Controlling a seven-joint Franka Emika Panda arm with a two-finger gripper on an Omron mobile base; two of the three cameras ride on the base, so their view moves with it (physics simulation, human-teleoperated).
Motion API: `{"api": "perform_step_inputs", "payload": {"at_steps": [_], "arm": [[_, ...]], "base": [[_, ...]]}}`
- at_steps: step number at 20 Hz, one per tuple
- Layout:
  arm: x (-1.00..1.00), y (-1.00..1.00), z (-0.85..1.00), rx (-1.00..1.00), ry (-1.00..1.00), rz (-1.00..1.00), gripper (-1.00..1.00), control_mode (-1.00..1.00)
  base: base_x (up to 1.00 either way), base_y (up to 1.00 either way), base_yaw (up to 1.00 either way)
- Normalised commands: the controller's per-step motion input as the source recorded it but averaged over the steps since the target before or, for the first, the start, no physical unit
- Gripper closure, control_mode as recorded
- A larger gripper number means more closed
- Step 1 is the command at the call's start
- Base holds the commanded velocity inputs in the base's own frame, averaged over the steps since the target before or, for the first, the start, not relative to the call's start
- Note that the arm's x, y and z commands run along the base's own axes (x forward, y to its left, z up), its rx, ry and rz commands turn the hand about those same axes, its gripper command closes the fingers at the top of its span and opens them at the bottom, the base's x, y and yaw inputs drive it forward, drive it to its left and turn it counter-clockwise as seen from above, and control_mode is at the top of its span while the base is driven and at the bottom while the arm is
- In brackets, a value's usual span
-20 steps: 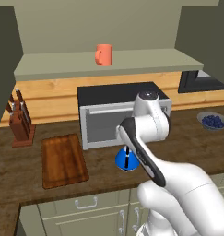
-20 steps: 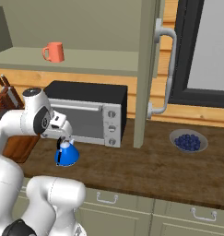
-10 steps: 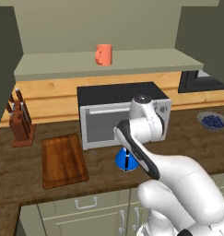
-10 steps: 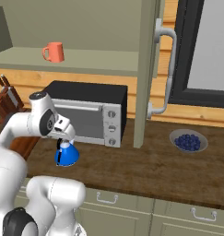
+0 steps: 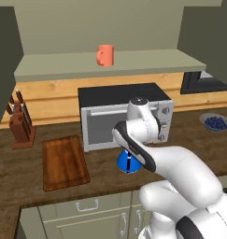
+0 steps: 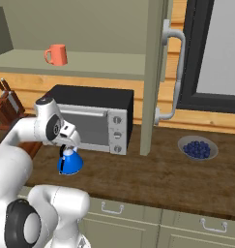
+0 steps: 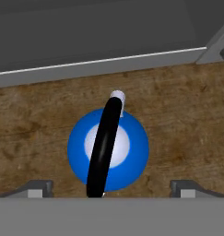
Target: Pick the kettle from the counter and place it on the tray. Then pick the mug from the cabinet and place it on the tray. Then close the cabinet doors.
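Brown bench (image 5: 21, 170) runs under an open cabinet (image 5: 110, 65) holding the mug (image 5: 105, 55). Microwave (image 5: 103, 119) sits behind the kettle (image 7: 108, 150); tray (image 5: 64, 161) lies left, apart, bare wood between. Fingers (image 7: 111, 186) spread wide above the kettle, either side of its handle.

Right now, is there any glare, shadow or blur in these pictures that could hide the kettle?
Hand view: the kettle is sharp, with a white lid on its dome, its black handle crisp; the pincer fingers stand wide apart. Left base view: even flat lighting, no blur, but the arm covers part of the kettle. Right base view: the kettle is unblurred; the counter shows only soft shadow.
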Motion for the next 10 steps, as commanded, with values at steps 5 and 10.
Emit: {"api": "perform_step_inputs", "payload": {"at_steps": [5,10], "arm": [[0.19,0.06,-0.11,0.0,0.02,0.0,-1.0,-1.0],[0.05,0.04,-0.18,0.0,0.02,0.0,-1.0,-1.0]], "base": [[0.0,0.0,0.0],[0.0,0.0,0.0]]}}
